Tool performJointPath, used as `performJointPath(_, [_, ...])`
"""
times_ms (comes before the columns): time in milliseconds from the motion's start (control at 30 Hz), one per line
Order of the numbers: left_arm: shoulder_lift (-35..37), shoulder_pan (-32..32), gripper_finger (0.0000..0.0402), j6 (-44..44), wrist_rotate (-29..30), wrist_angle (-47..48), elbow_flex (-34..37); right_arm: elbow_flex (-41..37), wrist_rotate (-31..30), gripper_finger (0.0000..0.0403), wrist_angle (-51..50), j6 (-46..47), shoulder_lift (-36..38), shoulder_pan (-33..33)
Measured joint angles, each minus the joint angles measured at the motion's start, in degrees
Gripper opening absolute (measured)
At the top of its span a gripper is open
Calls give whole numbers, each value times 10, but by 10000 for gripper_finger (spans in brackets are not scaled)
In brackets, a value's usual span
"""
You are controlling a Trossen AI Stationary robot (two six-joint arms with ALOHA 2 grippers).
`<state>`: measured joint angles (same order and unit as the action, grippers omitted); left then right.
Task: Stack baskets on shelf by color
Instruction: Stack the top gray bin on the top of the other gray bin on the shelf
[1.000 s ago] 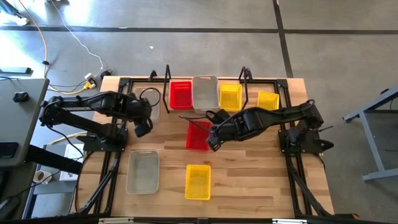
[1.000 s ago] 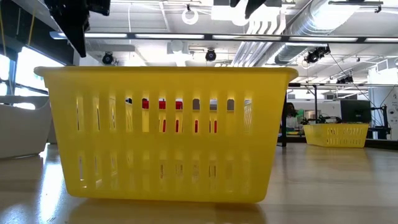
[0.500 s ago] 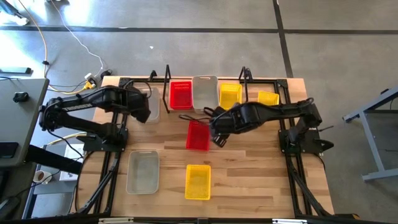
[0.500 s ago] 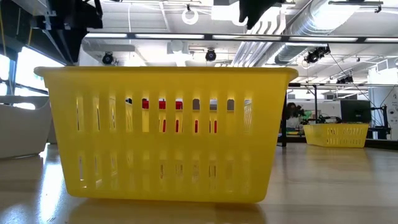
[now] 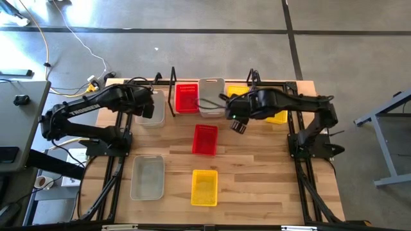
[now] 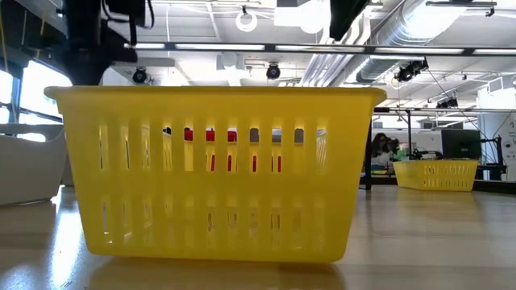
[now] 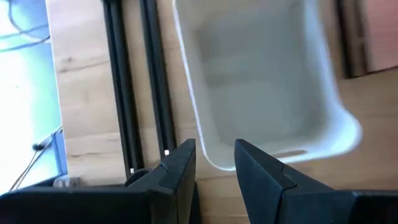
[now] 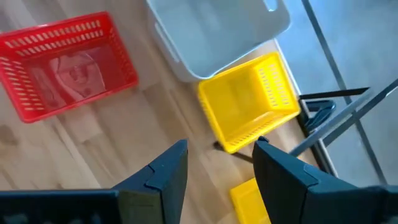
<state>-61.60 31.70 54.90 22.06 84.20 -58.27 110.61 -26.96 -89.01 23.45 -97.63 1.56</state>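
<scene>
Seen from above, a wooden bench (image 5: pixel 257 186) carries baskets: along its far edge the black-framed shelf (image 5: pixel 168 82) holds a red basket (image 5: pixel 187 98), a clear-grey basket (image 5: pixel 211 96) and a yellow basket (image 5: pixel 278 109), while a loose red basket (image 5: pixel 205 139), a yellow basket in front (image 5: pixel 205 187) and a clear-grey basket in front (image 5: pixel 148 177) lie nearer. The left gripper (image 5: pixel 148 110) hovers over another clear-grey basket at the shelf's left end (image 7: pixel 261 81), fingers parted and empty. The right gripper (image 5: pixel 237 123) hangs near the shelf's middle, fingers spread and empty.
</scene>
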Motion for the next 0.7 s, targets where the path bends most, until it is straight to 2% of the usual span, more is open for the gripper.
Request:
performJointPath(167, [0, 27, 104, 6, -21, -56, 59, 0, -8, 165, 6, -37, 18, -22])
performJointPath(467, [0, 71, 105, 4, -11, -90, 100, 0, -19, 165, 12, -74, 24, -51])
performJointPath(700, [0, 100, 105, -11, -39, -143, 148, 0, -19, 165, 15, -87, 24, -61])
